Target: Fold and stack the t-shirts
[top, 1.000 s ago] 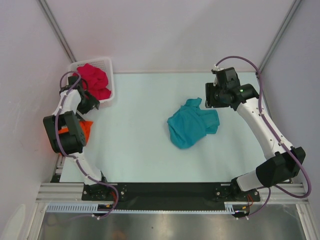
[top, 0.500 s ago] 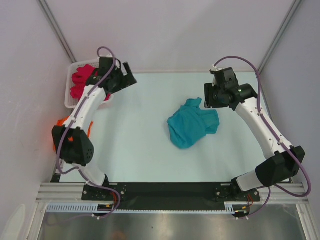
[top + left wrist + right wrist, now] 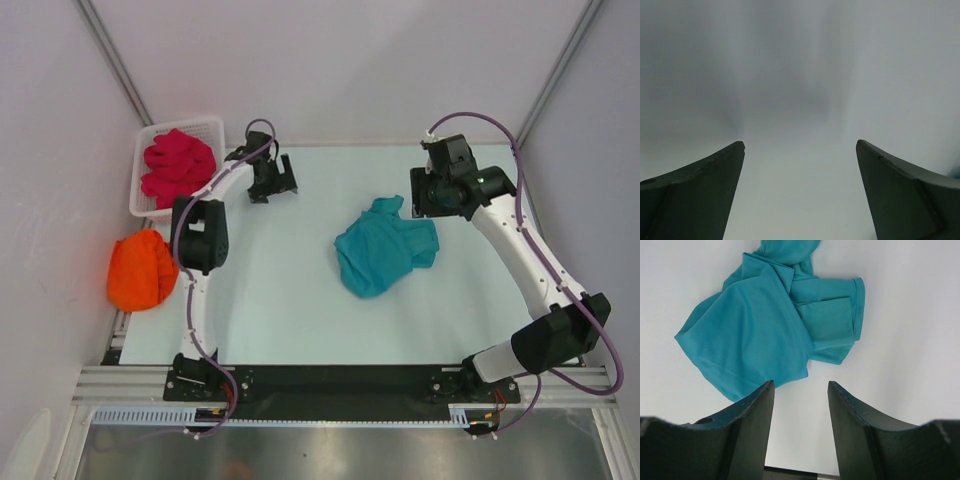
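**Fig.** Teal t-shirt [image 3: 382,252] lies crumpled and unfolded on the table [image 3: 290,300], w/ one sleeve doubled back over the body. Its long axis appears to run diagonally, from the far end down toward the near-left.

Right gripper [image 3: 418,203] hovers just beyond the teal t-shirt's far-right corner. Its jaws are parted w/ nothing between them, only bare table showing in the gap. In the right-wrist view the cloth lies straight ahead of the fingertips, close but apart.

Left gripper [image 3: 274,192] is well to the left of the teal t-shirt and farther back, spread fully and empty. Its wrist view is blurred.

Crimson t-shirt [image 3: 178,168] is bunched in the basket [image 3: 215,122], further left again. Orange t-shirt [image 3: 141,270] sits balled up far left of the teal t-shirt, at the table's edge.

Judgement: no folding is done yet. The right arm is the nearer one, so the first pinch likely falls to it at the far edge — the left arm has to cross over to flatten.
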Action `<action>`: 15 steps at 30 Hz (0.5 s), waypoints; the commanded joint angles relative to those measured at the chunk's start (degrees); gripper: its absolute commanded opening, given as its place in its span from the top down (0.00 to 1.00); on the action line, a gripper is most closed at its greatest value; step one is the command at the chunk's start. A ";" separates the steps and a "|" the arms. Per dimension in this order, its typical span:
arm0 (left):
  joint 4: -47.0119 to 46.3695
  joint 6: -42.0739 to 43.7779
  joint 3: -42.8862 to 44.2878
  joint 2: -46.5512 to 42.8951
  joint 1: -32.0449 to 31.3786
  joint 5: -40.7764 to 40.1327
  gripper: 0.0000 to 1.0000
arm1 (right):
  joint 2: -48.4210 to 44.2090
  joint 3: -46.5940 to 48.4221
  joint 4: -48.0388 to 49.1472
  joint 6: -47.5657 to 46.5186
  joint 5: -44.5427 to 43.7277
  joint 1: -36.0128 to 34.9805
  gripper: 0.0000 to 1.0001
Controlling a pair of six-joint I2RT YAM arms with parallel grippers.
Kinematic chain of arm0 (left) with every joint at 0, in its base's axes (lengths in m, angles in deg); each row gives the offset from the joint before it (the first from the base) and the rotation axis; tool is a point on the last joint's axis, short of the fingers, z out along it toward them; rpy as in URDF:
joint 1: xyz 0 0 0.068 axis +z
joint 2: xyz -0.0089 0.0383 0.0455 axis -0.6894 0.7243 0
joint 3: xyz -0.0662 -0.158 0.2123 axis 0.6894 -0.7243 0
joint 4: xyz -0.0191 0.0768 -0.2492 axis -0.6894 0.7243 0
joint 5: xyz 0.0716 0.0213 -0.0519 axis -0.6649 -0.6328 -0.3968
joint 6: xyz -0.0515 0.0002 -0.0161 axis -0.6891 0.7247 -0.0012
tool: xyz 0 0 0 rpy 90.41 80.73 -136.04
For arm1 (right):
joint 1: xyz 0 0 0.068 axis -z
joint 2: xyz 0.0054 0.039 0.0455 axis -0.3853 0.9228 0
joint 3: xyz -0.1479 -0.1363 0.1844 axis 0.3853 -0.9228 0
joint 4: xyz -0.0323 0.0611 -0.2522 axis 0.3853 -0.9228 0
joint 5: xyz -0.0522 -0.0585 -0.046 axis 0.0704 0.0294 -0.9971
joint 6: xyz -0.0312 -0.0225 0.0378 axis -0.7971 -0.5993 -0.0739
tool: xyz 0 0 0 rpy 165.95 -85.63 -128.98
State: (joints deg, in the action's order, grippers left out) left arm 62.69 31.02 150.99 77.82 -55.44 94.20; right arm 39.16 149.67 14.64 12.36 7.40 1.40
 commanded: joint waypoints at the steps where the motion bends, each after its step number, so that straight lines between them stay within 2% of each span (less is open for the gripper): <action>1: 0.08 -0.21 6.15 0.72 1.92 -2.16 0.00 | -0.84 3.69 -1.25 -0.55 -1.25 -0.01 0.48; 5: 1.31 -1.62 3.09 0.12 5.61 -3.57 0.00 | -1.02 3.78 -1.60 -0.29 -1.43 -0.19 0.47; 12: 0.97 -6.02 -5.18 -4.19 16.59 -4.18 0.00 | -1.02 3.16 -1.78 0.68 -1.87 -1.68 0.48; 15: 0.18 -6.63 -7.12 -6.39 18.88 -4.19 0.00 | -0.41 3.51 -2.04 1.12 -2.48 -2.38 0.48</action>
State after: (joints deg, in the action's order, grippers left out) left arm 63.04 27.00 146.53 76.49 -43.03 95.45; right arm 39.16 151.35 13.35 12.66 6.18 0.22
